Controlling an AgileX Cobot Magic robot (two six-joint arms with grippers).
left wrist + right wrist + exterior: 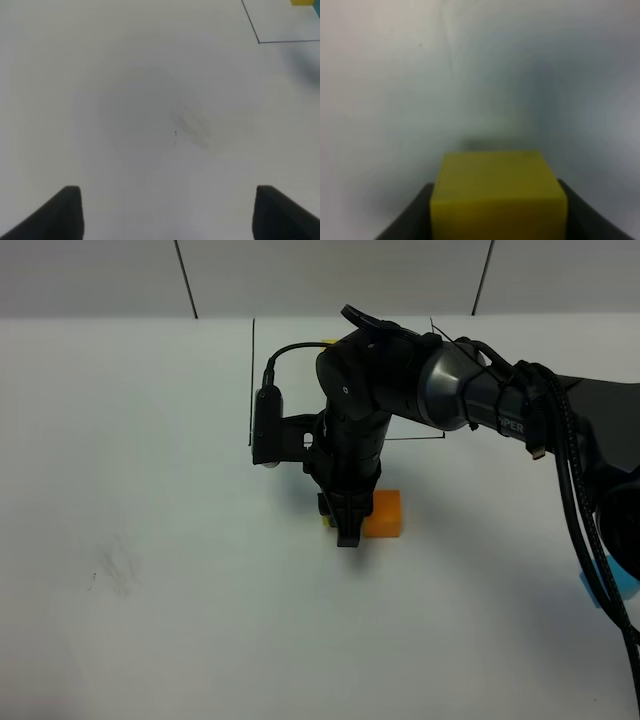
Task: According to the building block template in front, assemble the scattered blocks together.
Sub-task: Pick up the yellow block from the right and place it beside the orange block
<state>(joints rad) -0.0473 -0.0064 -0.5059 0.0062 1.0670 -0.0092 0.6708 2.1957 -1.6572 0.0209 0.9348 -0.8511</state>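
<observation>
My right gripper point(341, 525) reaches across to the table's middle, pointing down. It is shut on the yellow cube point(326, 520), which fills the gap between the fingers in the right wrist view point(498, 192). The orange cube point(382, 514) sits on the table right beside it, on its right. The sky blue cube point(622, 582) lies at the far right, partly behind the arm's cables. The template's black outline point(252, 380) shows behind the arm, with only a yellow bit point(328, 341) of its cubes visible. My left gripper point(167, 200) is open over bare table.
The right arm point(450, 385) and its cables cover most of the template area. A faint grey smudge point(115, 570) marks the white table at the left, and it also shows in the left wrist view point(192, 125). The outline's corner point(258, 41) shows there too.
</observation>
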